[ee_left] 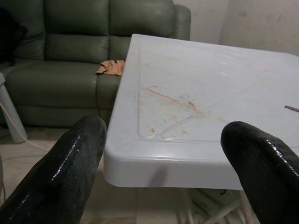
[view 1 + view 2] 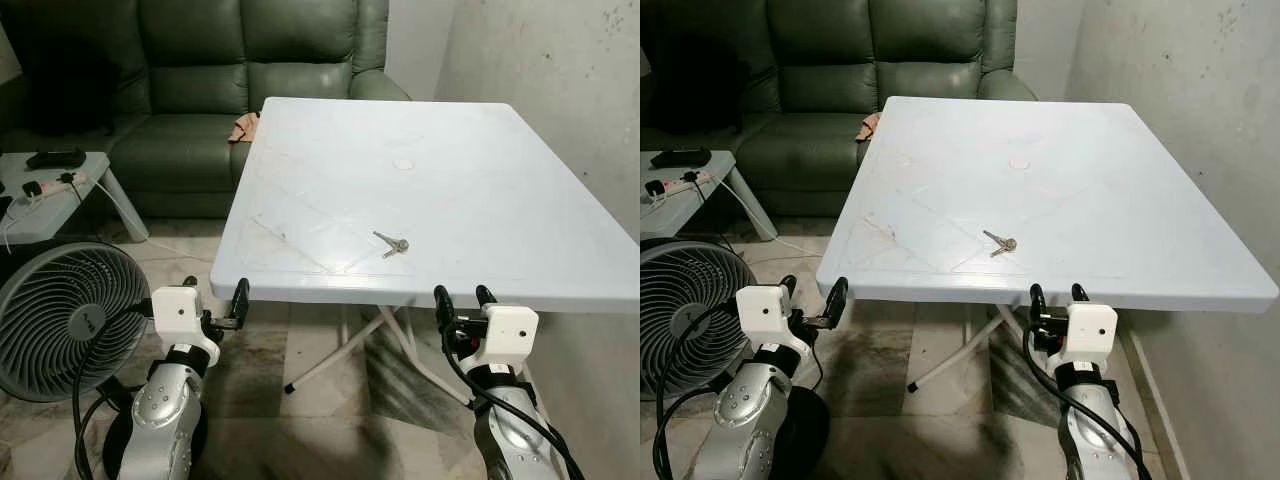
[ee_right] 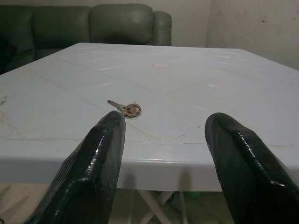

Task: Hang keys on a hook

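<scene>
Currently approach step | small metal keys (image 2: 391, 243) lay centre-frame on white plastic table (image 2: 480, 130) | right gripper (image 2: 461, 297) spread, lower right; left gripper (image 2: 215, 293) spread, lower left | advice: lift right gripper above the edge, pinch the key head squarely.

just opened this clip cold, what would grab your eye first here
A big white plastic table takes up the middle, with a small set of keys lying alone near its front edge. Both pincers hang open just below that edge, the left pincer by the corner and the right pincer nearer the keys. A green sofa stands behind and a round fan on the floor at the left.
</scene>
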